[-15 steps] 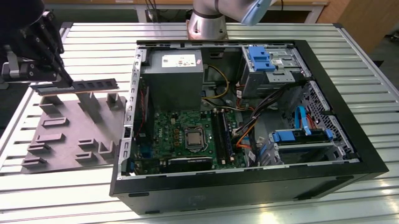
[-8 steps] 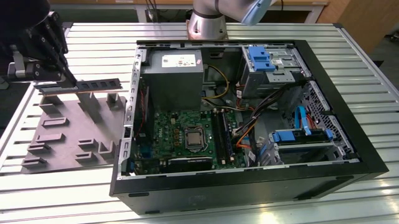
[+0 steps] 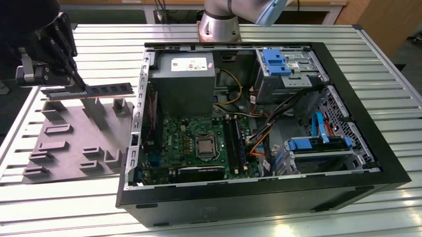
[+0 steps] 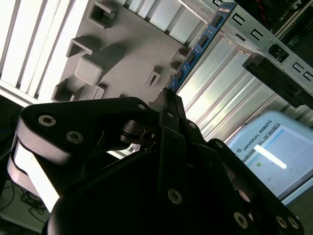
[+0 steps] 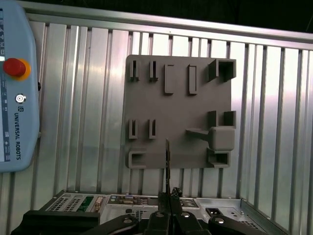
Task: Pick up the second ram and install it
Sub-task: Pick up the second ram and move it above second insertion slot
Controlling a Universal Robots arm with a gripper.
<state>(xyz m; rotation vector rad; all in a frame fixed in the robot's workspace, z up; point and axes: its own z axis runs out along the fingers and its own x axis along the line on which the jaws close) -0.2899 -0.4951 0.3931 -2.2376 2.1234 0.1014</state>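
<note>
In the exterior view the second ram (image 3: 99, 90), a thin dark stick with a row of chips, is held level at the exterior view's left. My gripper (image 3: 66, 92) is shut on the middle of it, just above the upright posts of the grey plastic block (image 3: 72, 143). The first wrist view shows the ram (image 5: 167, 164) edge-on, sticking out from my gripper (image 5: 169, 196) over the block's (image 5: 176, 103) near edge. In the second wrist view the ram (image 4: 198, 51) runs away from my gripper (image 4: 167, 98) past the block (image 4: 122, 54).
The open computer case (image 3: 369, 163) lies on the slatted metal table (image 3: 79, 197) to the exterior view's right. Its green board (image 3: 191, 143) carries long black slots (image 3: 234, 140), with cables and blue drive brackets (image 3: 283, 61) nearby. A teach pendant (image 5: 14, 88) lies beside the block.
</note>
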